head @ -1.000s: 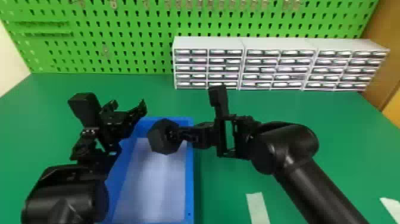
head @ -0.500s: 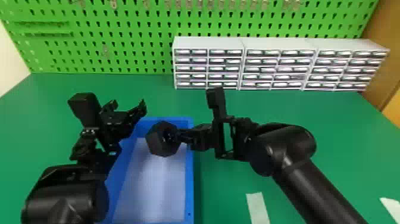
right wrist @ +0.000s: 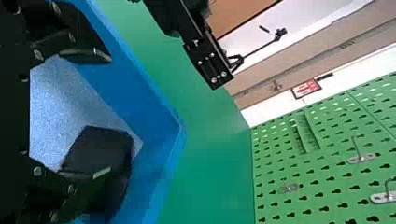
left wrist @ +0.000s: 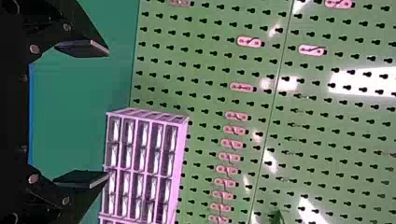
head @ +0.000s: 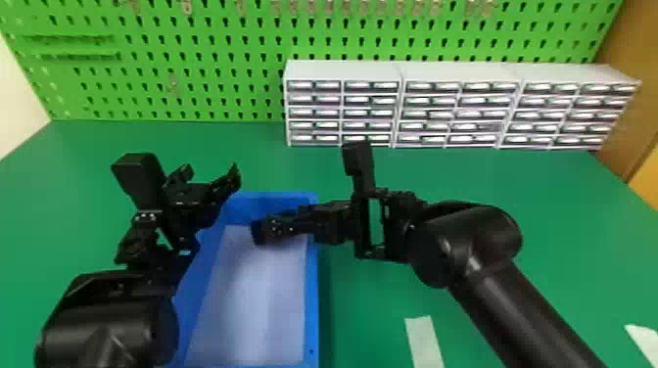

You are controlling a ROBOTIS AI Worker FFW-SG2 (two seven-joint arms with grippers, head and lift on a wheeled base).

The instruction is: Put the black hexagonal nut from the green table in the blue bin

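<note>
Two fingers on the right gripper (right wrist: 109, 114) are standing apart, released; the left gripper (left wrist: 108, 114), also open, is hanging beside the blue bin (head: 312, 293). Past one right finger, the black nut (right wrist: 105, 145) is showing in or just over the bin (contact is unclear). If it is clinging, pulling away early could be dragging it sideways.

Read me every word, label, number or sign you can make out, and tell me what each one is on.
Red-and-white sign on the pale wall: too small to read.
Small drawers: no readable label.
Blue bin, black nut: no readable text.
</note>
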